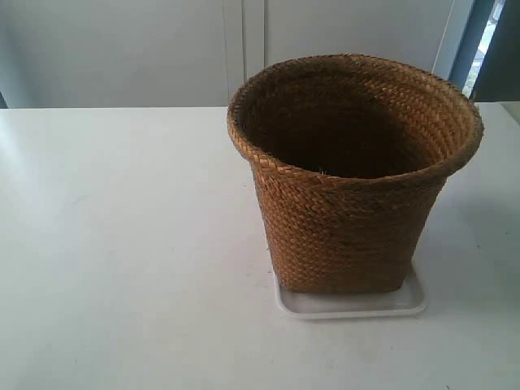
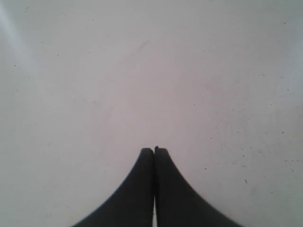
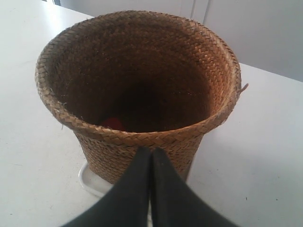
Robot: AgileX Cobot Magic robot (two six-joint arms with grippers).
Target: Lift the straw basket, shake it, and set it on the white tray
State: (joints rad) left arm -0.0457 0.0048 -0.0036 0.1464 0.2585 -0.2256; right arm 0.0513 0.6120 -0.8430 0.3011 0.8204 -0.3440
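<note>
The tall brown braided-straw basket [image 1: 349, 231] with a flared rolled rim stands upright on the flat glossy white tray [image 1: 351, 305], which lies on the white table [image 1: 122, 244]. A small red object [image 3: 112, 124] shows inside the basket. The left gripper [image 2: 154, 150] rests on bare tabletop, its dark fingers pressed together. The right gripper [image 3: 150, 151] is likewise pressed together and empty, just outside the basket's rim.

Left pincer [image 2: 154, 150] matte black, shut; right pincer [image 3: 150, 150] alike
</note>
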